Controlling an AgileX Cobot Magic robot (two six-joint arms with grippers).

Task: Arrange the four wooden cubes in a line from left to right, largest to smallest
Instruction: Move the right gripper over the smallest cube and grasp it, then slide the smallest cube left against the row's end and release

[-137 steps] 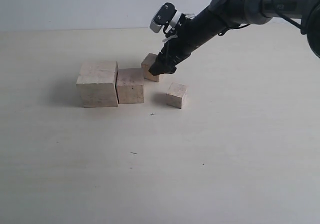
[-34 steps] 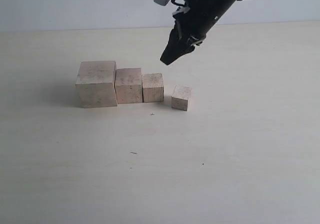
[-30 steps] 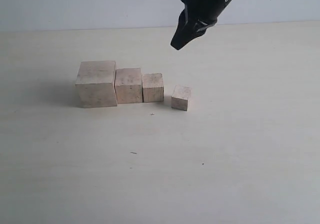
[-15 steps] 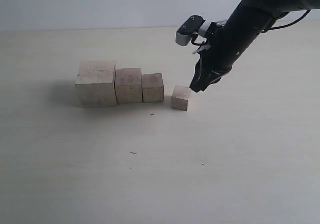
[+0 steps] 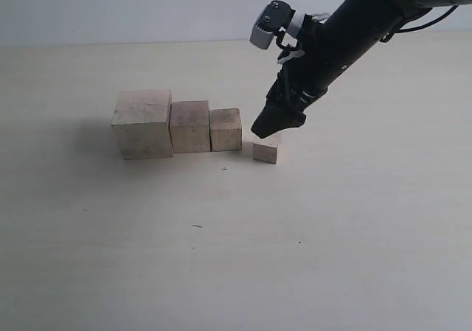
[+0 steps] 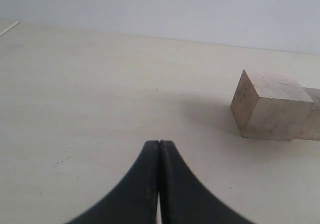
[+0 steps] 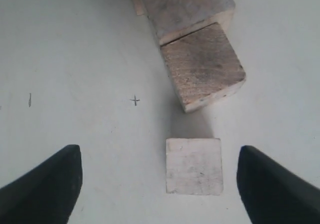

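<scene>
Right claw, jaws apart, is hovering over the smallest cube, sitting skewed just beside the third cube.

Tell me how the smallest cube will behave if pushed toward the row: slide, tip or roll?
The smallest cube sits flat on a smooth table, so it should slide rather than roll. It looks like solid wood: probably stiff and light. Turned askew to the third cube, it may spin if pushed off-centre.
</scene>
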